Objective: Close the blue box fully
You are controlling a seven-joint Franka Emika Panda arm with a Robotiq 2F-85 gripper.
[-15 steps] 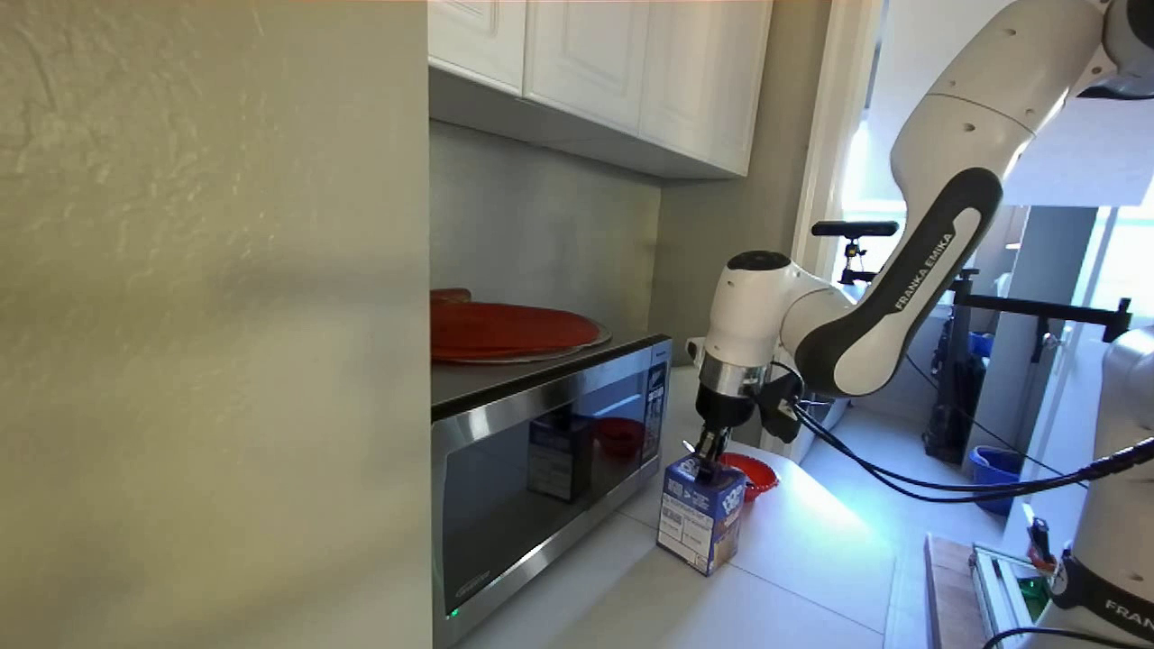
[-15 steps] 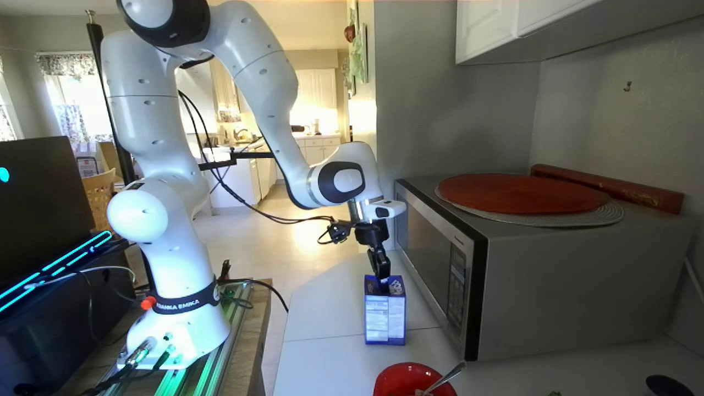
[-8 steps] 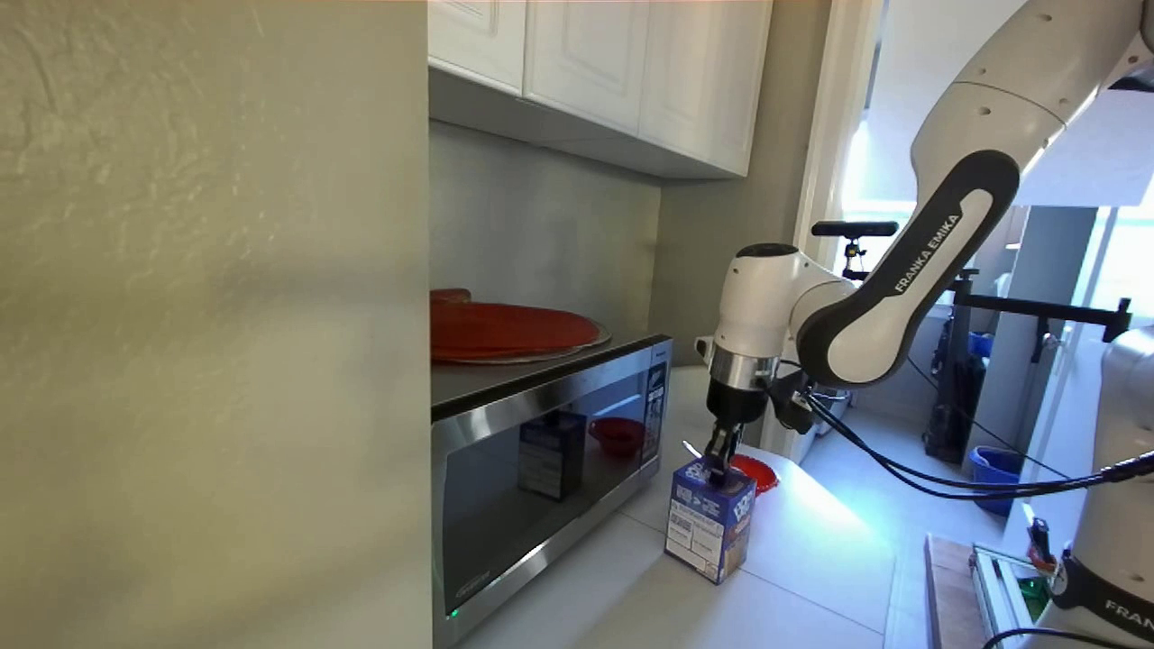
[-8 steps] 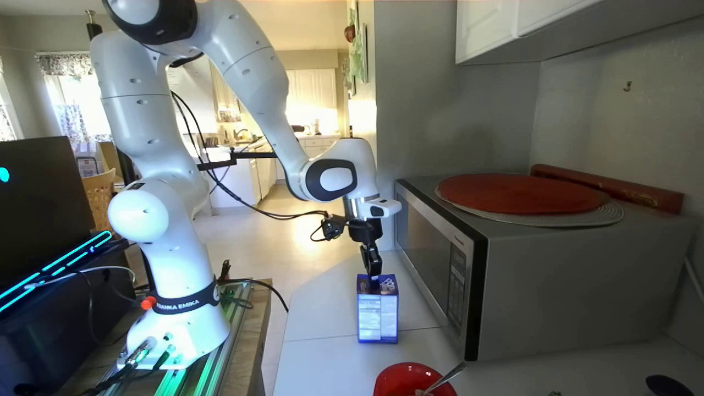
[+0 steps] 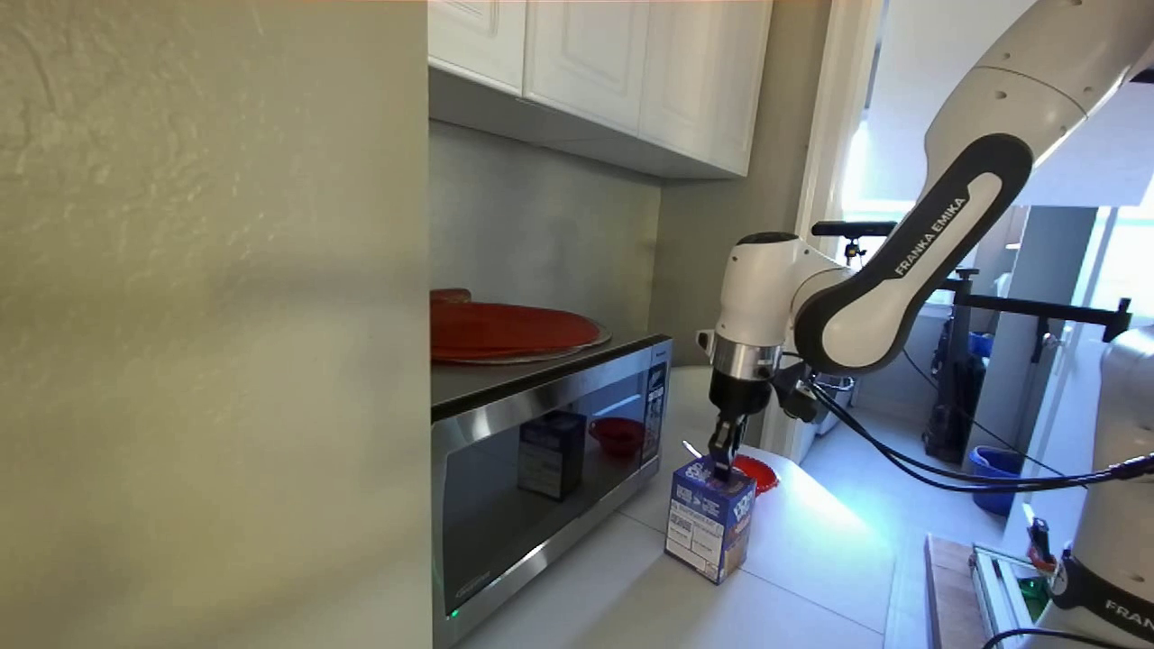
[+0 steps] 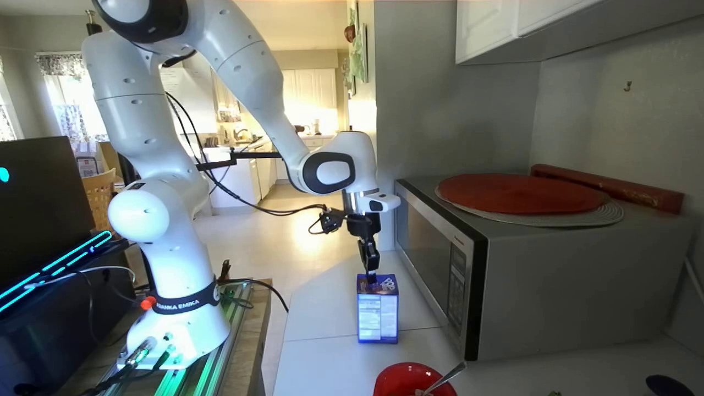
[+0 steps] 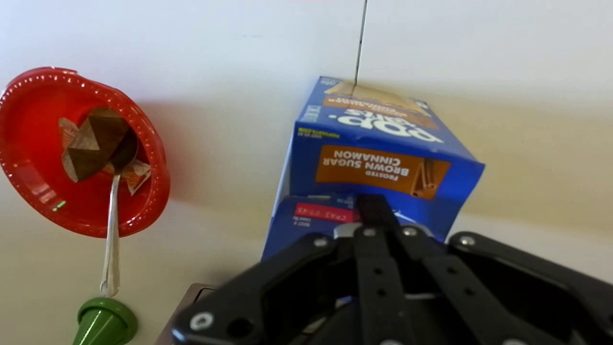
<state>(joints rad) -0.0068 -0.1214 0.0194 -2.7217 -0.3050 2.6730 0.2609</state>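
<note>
The blue box (image 5: 699,518) is a small upright carton on the white counter. It also shows in an exterior view (image 6: 377,319) and in the wrist view (image 7: 383,122). In the wrist view, one blue top flap with an orange label (image 7: 378,167) lies across its top. Another blue flap with a red stamp (image 7: 306,230) meets it, its edge near the fingertips. My gripper (image 7: 376,206) points down at the flaps' meeting line with its fingers together; it also shows in both exterior views (image 5: 723,470) (image 6: 371,278). It hides part of the seam. Whether the fingertips touch the flaps I cannot tell.
A microwave (image 6: 550,291) stands close beside the box. A red bowl (image 7: 31,143) with a metal spoon (image 7: 111,239) and wrapped items sits near the box. A green cone-shaped object (image 7: 106,323) lies near the spoon handle.
The box slid a little toward the robot's base, then stayed put. My gripper moved that way too and rose slightly; its fingertips, earlier down in the box top, are now at the top surface.
</note>
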